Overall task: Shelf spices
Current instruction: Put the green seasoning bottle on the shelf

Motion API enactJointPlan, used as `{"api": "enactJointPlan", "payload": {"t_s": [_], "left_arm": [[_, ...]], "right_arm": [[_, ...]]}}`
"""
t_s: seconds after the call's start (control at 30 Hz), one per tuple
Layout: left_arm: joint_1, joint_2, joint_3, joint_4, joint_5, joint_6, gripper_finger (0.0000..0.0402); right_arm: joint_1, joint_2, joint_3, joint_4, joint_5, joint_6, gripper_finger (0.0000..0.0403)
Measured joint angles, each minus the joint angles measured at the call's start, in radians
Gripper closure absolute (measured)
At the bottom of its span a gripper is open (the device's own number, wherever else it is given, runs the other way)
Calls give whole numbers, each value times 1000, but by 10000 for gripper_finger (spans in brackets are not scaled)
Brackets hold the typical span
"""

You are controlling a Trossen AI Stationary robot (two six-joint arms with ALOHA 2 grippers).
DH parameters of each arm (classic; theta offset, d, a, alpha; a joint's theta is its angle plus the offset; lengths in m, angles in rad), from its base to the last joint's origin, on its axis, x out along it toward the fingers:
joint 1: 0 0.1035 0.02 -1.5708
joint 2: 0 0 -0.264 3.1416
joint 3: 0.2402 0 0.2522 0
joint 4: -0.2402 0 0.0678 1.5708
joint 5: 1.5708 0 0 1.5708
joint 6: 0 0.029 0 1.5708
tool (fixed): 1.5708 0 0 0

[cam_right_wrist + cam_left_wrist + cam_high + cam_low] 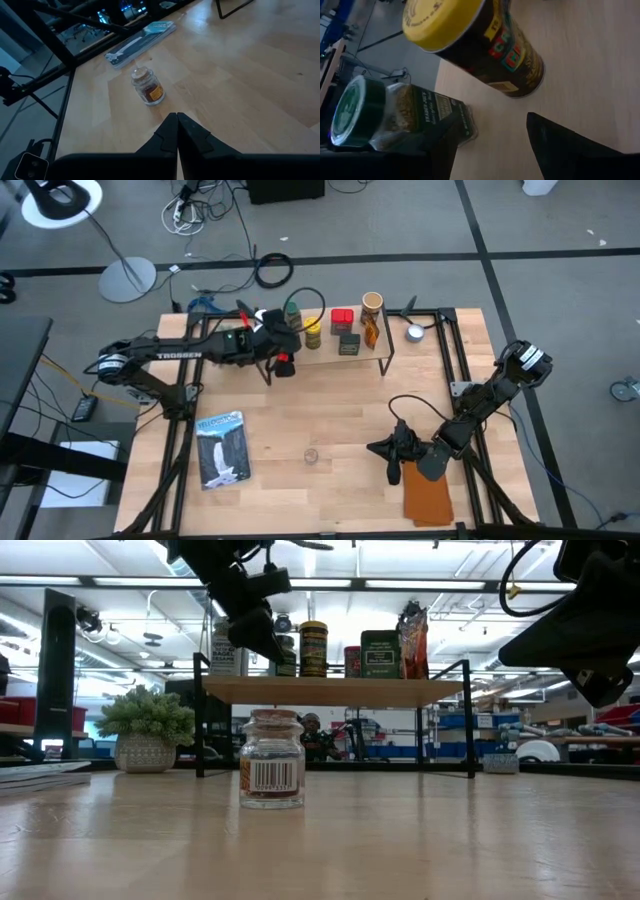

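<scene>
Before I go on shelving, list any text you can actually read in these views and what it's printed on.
"TROSSEN" – on the left arm, in the high view.
"TRADER JOE'S" – on the green-lidded jar, in the left wrist view.
Yellow-lidded jar: coloured label lettering, too cut off to read.
Small glass jar on the table: a barcode, digits too small.
Booklet: cover title blurred.
Shelf jars and tins in the low view: labels too small.
</scene>
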Motion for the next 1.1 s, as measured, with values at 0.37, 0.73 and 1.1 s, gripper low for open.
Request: {"api": "enactJointPlan", "payload": {"t_s": [0.37, 0.73, 1.1], "left_arm": [[10, 84, 0, 60, -33, 19, 165], [-45, 130, 0, 77, -289, 18, 165], [-92, 130, 0, 90, -382, -10, 165]], "right_arm": [[0, 0, 0, 1, 0, -3, 401], [-1, 0, 0, 1, 0, -3, 400], [-1, 0, 0, 1, 0, -4, 398]]}}
